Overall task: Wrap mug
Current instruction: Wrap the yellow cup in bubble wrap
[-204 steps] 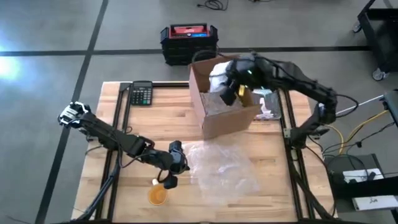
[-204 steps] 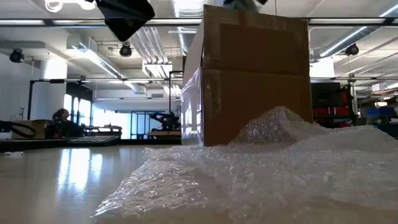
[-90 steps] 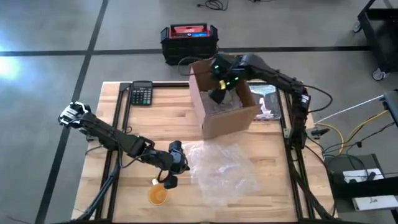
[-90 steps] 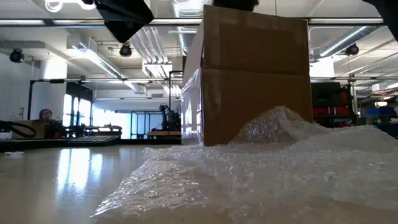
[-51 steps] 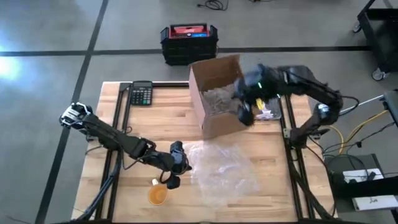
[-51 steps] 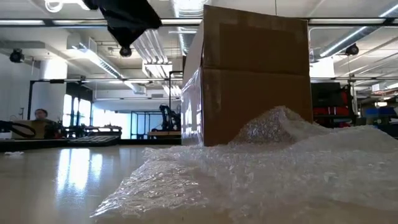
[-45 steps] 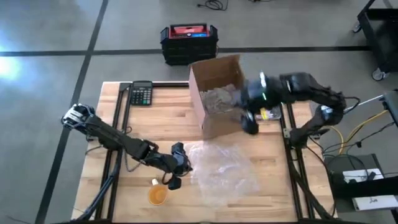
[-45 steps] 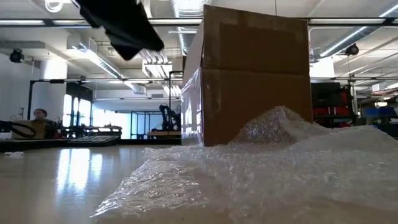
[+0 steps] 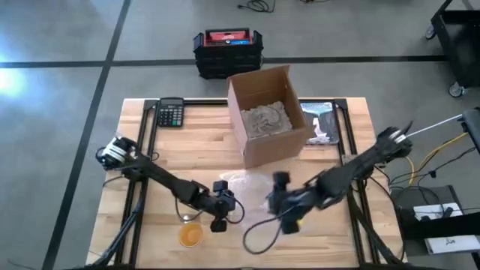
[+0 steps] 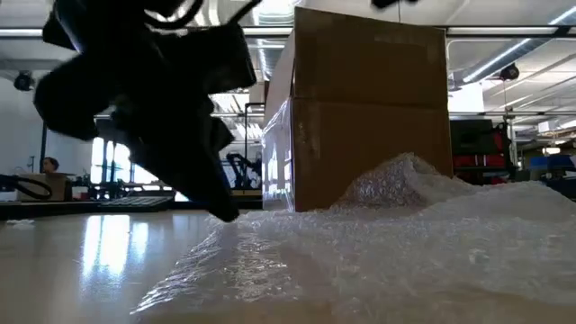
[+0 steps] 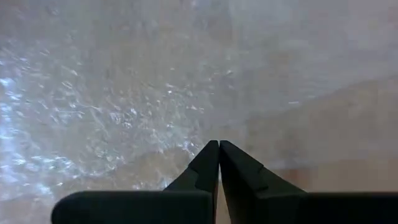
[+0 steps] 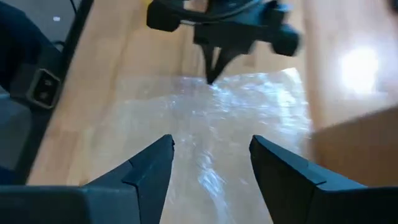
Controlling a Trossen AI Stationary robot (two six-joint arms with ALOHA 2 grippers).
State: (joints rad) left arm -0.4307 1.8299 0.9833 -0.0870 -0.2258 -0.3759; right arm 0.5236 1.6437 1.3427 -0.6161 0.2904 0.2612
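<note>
The wooden bench (image 9: 187, 150) carries an open cardboard box (image 9: 266, 112) holding a crumpled bubble-wrapped bundle (image 9: 262, 118); the mug itself cannot be made out, so whether it is inside that bundle cannot be told. The box stands well beyond both hands, at the far side of the bench.

A sheet of bubble wrap (image 9: 251, 196) lies flat between the two hands. The left hand (image 9: 222, 201) is at the sheet's near-left edge, its fingers (image 11: 219, 163) pressed together with the tips at the edge of the plastic; whether they pinch it cannot be told. The right hand (image 9: 279, 201) hovers over the sheet facing the left hand, its fingers (image 12: 152, 163) spread wide apart with nothing between them.

A calculator (image 9: 171, 112) lies far behind the left hand. A small orange cup (image 9: 190, 235) sits just beside the left hand, toward the near edge.
</note>
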